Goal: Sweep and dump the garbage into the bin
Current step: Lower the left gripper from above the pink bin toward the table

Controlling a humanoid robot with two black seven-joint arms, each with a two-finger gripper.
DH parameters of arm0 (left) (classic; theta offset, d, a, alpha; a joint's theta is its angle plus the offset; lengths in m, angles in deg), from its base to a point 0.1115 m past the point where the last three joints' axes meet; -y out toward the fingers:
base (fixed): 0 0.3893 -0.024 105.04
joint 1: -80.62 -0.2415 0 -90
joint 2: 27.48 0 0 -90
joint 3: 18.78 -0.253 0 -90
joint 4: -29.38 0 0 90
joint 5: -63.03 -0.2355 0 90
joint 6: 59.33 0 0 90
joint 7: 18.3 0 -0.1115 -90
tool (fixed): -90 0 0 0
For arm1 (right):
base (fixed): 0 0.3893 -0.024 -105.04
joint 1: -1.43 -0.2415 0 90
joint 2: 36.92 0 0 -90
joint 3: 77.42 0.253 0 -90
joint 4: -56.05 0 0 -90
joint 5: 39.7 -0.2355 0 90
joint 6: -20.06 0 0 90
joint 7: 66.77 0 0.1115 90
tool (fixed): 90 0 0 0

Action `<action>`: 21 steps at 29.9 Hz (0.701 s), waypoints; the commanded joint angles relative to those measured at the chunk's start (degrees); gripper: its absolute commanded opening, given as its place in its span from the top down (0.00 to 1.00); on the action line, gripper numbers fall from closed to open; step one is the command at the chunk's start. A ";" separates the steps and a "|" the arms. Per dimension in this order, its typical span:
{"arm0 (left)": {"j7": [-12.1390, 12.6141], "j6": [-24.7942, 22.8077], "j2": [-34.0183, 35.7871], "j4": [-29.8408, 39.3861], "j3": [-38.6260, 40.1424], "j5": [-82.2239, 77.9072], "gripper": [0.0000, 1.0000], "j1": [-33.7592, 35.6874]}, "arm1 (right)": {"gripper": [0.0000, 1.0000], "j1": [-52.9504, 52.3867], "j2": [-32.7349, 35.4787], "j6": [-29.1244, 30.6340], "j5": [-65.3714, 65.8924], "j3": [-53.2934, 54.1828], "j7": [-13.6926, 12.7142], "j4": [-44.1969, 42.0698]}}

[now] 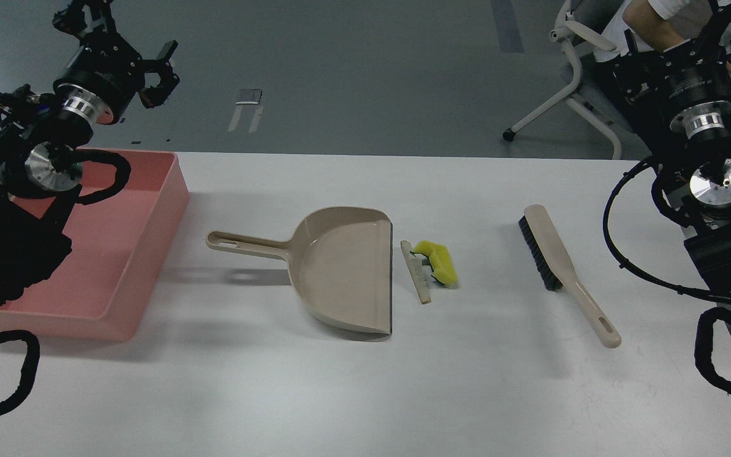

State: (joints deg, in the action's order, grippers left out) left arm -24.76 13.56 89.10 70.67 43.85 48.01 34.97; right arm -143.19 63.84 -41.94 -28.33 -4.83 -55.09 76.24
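Observation:
The garbage lies mid-table: a curved yellow sponge piece (441, 261) with a dark green layer, touching a pale flat strip (415, 271). Both sit just right of the open mouth of a beige dustpan (343, 266), whose handle points left. A beige brush (562, 266) with black bristles lies further right. The pink bin (121, 254) stands at the table's left end. My left gripper (161, 68) hangs high above the bin's far edge, fingers apart and empty. My right gripper (730, 28) is raised at the top right, dark and hard to read.
The white table's far edge (403, 155) runs across the view, with grey floor beyond. A white chair (572, 82) with a seated person is at the back right, close behind my right arm. Black cables loop beside both arms.

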 commanded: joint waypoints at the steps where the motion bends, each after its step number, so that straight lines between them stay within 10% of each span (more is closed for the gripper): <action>1: -0.39 0.41 -0.04 0.10 -0.23 -0.45 0.01 -0.06 | 0.00 0.12 -0.04 0.00 -0.03 -0.08 0.01 0.11; 21: -1.54 0.32 0.49 -0.25 0.48 0.25 0.01 0.21 | 0.00 -0.49 0.40 0.00 0.06 -0.17 -0.17 0.03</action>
State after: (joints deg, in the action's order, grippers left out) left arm -26.44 13.69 89.56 70.42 44.15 48.10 34.97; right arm -143.55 64.16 -41.94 -28.21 -4.93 -55.21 76.35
